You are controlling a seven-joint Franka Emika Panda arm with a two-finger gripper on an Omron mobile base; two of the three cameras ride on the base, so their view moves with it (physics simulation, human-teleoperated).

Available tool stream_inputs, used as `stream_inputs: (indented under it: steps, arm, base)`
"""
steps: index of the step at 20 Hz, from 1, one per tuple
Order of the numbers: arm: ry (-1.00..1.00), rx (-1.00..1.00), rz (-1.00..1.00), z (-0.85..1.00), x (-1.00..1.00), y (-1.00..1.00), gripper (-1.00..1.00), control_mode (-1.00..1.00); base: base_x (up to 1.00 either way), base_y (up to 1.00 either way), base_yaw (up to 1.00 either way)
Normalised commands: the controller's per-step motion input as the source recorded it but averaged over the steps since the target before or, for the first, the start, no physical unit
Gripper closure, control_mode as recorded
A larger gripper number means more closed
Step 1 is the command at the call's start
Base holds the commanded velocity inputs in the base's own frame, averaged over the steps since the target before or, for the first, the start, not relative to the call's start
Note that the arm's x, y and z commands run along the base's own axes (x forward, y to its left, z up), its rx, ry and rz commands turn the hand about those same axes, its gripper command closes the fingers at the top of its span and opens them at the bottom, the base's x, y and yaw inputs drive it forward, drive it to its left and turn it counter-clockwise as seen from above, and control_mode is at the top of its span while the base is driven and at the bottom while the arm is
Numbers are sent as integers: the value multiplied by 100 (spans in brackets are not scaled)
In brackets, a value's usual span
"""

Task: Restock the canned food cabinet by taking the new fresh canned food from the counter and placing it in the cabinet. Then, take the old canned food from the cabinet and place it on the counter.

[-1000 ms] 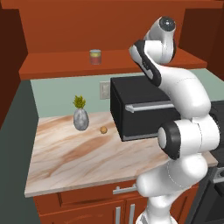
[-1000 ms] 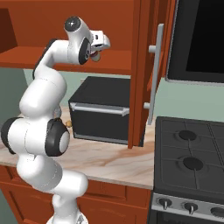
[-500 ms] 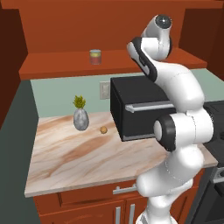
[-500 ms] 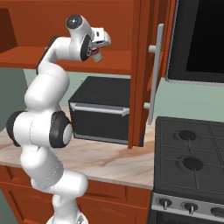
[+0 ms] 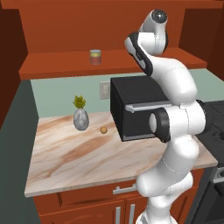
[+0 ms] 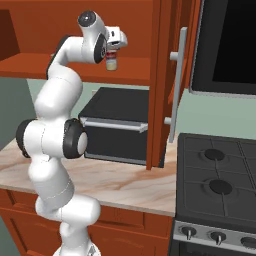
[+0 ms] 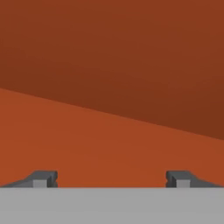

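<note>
Compared with a second ago, the arm has drawn slightly back and up from the cabinet (image 6: 75,60), and the gripper (image 7: 111,178) now has its two fingertips spread wide apart with nothing between them. In the right base view the new fresh canned food (image 6: 111,61), red above and cream below, stands upright on the cabinet's shelf board just below the hand and looks to be released. That suggests the first half of the task is done: the fresh can is restocked. The old canned food (image 5: 95,57), with its red label and grey-green top, stands upright further left on the same shelf, well apart from the gripper and untouched. It likely comes next, to be carried down to the marble counter (image 5: 65,157), where a small potted plant (image 5: 80,114) stands by the wall.
</note>
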Motion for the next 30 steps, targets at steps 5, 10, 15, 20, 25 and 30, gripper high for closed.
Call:
stream_inputs:
  steps: [5, 10, 15, 20, 25, 30]
  arm:
    - [-15, -1, 0, 19, -58, 27, -100, -100]
    - [-20, 0, 0, 12, -99, 70, -100, -100]
    - [-19, 2, 0, -7, -100, 100, -100, -100]
    - [-10, 16, -12, 0, -40, 99, -100, -100]
    - [3, 30, -13, 2, 0, 72, -100, -100]
    - [9, 0, 0, -13, 11, 10, -100, -100]
  base:
    - [0, 0, 0]
    - [0, 0, 0]
    - [0, 0, 0]
    - [0, 0, 0]
    - [0, 0, 0]
    - [0, 0, 0]
